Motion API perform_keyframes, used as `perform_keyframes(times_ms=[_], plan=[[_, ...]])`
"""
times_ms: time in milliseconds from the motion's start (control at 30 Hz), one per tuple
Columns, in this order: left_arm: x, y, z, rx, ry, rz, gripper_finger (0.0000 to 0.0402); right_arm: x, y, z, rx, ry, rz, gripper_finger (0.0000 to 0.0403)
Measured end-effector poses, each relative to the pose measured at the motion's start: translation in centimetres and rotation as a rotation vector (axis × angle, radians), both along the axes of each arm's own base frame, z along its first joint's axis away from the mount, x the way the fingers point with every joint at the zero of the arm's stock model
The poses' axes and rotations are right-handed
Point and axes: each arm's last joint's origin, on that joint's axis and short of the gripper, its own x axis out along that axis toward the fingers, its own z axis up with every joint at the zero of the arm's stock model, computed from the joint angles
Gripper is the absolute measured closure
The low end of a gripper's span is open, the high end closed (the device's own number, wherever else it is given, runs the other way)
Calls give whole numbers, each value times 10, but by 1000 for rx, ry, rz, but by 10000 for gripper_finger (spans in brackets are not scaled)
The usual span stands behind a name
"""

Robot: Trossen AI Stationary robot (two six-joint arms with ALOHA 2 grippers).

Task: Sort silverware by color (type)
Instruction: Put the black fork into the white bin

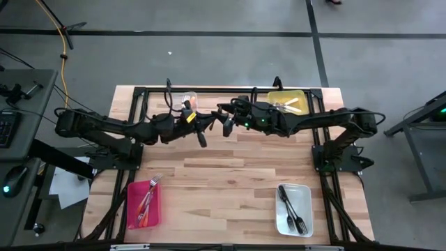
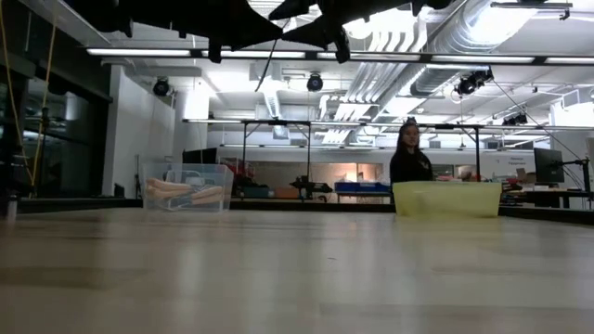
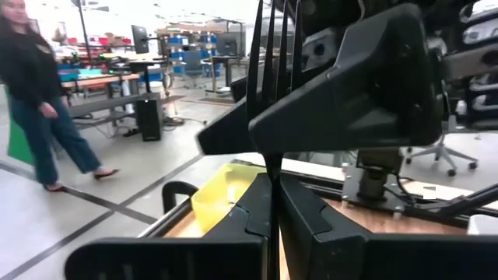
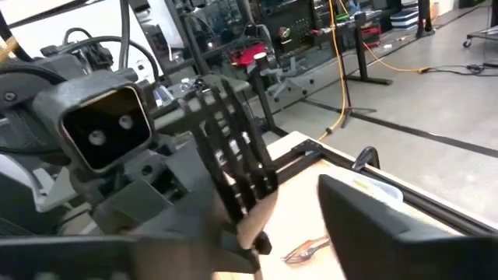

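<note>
My left gripper (image 1: 202, 134) hovers above the table's middle, shut on a dark fork (image 3: 272, 54) whose tines stand out beyond the fingertips. My right gripper (image 1: 225, 120) faces it from the right and is open. One of its fingers (image 4: 373, 222) stands on either side of the fork's tine end (image 4: 232, 159); I cannot tell whether they touch it. A pink bin (image 1: 143, 203) holds red-handled forks and a white bin (image 1: 293, 209) holds dark forks. A clear bin (image 1: 185, 98) holds orange-handled pieces and a yellow bin (image 1: 287, 102) holds pale ones. My left gripper pinches the dark fork's handle (image 3: 273, 167) between its two fingers (image 3: 233, 225). The fingers reach level from the table's left. The fork is lifted clear of the table, its tines up past the fingertips.
The pink and white bins sit near the front edge, the clear and yellow ones (image 2: 445, 199) at the far edge. Bare wood (image 1: 223, 181) lies between them. One more metal fork (image 4: 307, 249) lies below my right gripper. A person (image 2: 408, 158) stands in the room beyond the table.
</note>
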Motion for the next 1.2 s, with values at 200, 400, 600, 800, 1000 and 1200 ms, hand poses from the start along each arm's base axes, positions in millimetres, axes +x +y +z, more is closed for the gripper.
perform_keyframes(times_ms=[200,400,600,800,1000,1200], plan=[[0,1,0,9,7,22,402,-3,1,2,1,20,2,376],[0,1,0,17,6,27,396,-5,1,5,-8,18,0,396],[-1,2,-1,-15,6,32,367,-6,1,5,-30,33,0,401],[-13,2,4,-71,49,7,292,-21,1,14,-75,112,4,402],[-44,-2,25,-77,70,-71,231,-52,0,25,-124,275,11,402],[-82,-8,49,-126,-49,-192,220,-85,2,30,-114,435,23,402]])
